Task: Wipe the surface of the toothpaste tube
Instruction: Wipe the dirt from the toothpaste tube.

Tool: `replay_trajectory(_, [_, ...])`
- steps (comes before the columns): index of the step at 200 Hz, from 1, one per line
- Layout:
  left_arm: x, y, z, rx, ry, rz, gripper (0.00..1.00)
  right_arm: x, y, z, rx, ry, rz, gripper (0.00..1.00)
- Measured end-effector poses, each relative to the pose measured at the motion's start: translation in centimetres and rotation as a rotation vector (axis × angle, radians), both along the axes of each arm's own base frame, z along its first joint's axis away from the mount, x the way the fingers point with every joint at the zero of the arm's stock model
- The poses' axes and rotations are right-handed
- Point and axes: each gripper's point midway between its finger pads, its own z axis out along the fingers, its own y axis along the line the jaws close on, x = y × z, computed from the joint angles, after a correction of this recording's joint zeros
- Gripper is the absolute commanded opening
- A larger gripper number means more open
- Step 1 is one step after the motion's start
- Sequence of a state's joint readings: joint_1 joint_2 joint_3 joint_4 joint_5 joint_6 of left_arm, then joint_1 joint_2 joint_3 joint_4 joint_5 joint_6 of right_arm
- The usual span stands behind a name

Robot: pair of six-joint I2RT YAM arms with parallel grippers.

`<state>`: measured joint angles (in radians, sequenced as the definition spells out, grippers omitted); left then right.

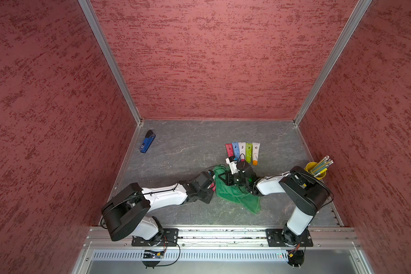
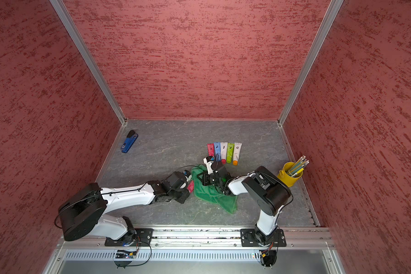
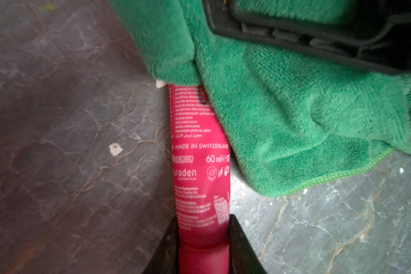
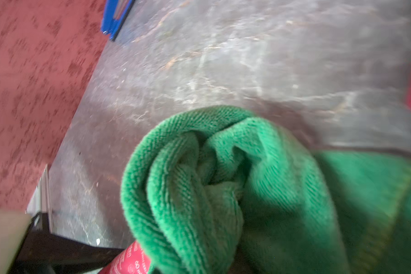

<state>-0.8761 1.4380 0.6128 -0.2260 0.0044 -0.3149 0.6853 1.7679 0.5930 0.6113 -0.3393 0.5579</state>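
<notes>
My left gripper is shut on the cap end of a red toothpaste tube, which lies low over the grey table. A green cloth covers the tube's far end and runs along one side of it. In a top view my right gripper is on the cloth, just right of my left gripper. In the right wrist view the bunched cloth hides the right jaws, and the tube shows below it. The right gripper is shut on the cloth.
Several coloured tubes lie in a row behind the grippers. A blue stapler lies at the back left by the wall. A yellow cup of pencils stands at the right, close to the right arm. Red walls enclose the table.
</notes>
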Motion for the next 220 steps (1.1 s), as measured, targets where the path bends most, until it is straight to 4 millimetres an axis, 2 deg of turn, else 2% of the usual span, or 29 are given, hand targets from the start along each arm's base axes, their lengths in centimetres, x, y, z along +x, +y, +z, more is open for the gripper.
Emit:
replay_trajectory(19, [0.0,0.0,0.0,-0.001,0.002,-0.003,0.09,-1.2,0.7,0.2,0.040,0.009,0.038,0.00])
replay_trajectory(43, [0.1,0.1,0.0,-0.004,0.007,-0.008,0.08,-3.4,1.8,0.5,0.074,0.030,0.108,0.00])
replay_trajectory(58, [0.1,0.1,0.0,-0.004,0.007,-0.010,0.07,-3.8,2.0,0.4,0.073,0.036,0.124,0.00])
replay_trajectory(79, [0.1,0.1,0.0,-0.005,0.006,-0.009,0.06,-3.5,2.0,0.3,0.053,0.036,0.117,0.00])
replay_trajectory(101, [0.2,0.2,0.0,-0.007,0.001,-0.006,0.05,-2.1,1.2,0.2,0.028,0.028,0.073,0.00])
replay_trajectory(153, [0.4,0.1,0.2,-0.017,-0.009,-0.006,0.00,2.0,-2.0,-0.4,-0.070,0.007,-0.066,0.00])
replay_trajectory(174, [0.4,0.1,0.2,-0.016,-0.010,-0.008,0.00,2.0,-1.9,-0.6,-0.077,0.005,-0.059,0.00])
replay_trajectory(220, [0.2,0.3,0.0,-0.005,-0.003,-0.010,0.00,0.1,0.2,-0.3,-0.065,-0.007,0.017,0.00])
